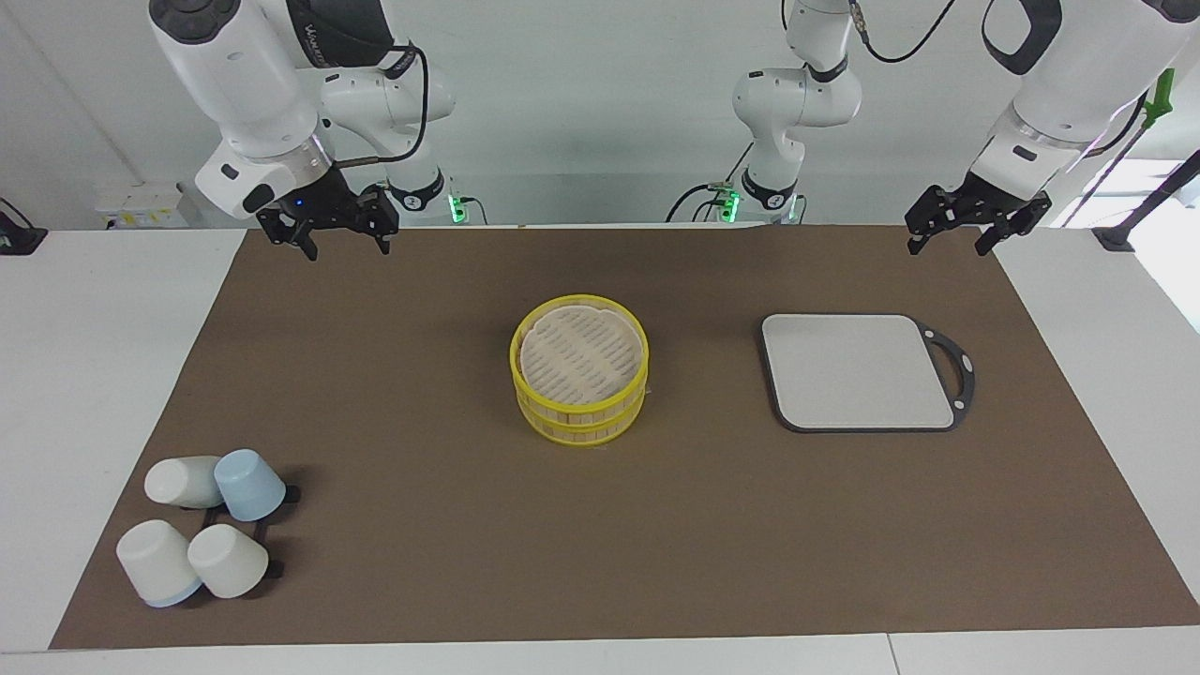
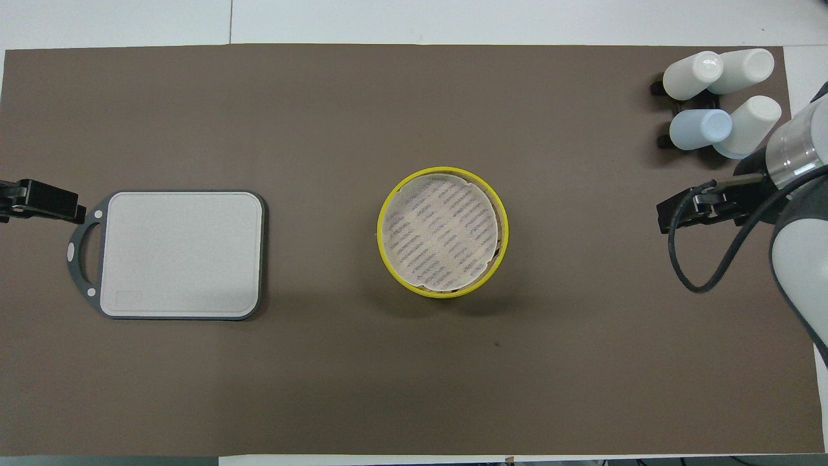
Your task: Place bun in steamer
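Both claws hung raised about halfway between the near and far edges of the brown mat point(image 1: 422, 525) that covered the table point(image 1: 84, 375). The left claw point(image 1: 975, 234) hung over the middle of the mat's edge at the left arm's end, its two fingers spread apart and holding nothing. The right claw point(image 1: 342, 234) hung over the mat's edge at the right arm's end, its fingers likewise apart with nothing between them. In the overhead view the left claw point(image 2: 39, 200) showed only as a dark block at the frame's edge, and the right claw point(image 2: 702, 207) as a dark block with a looping black cable beside it.

Beside the left claw, toward mid-table, lay the grey square board point(image 1: 858, 370) with its dark rim and handle; the handle pointed toward the left arm's end of the table. The board point(image 2: 181, 254) was bare.

Between the two claws, at mid-table and well apart from both, stood the steamer point(image 1: 579, 382): a round yellow-rimmed basket, two tiers stacked, open at the top, with a pale slatted bottom showing inside. From above, the steamer point(image 2: 443, 233) held nothing on its slats. No bun could be seen in either view, so its place cannot be told.

Farthest from the robots, well out from the right claw toward the right arm's end, four cups point(image 1: 202, 525) sat clustered on a small black rack: three white and one pale blue, lying tilted. In the overhead view the cups point(image 2: 718, 97) were at the mat's corner.
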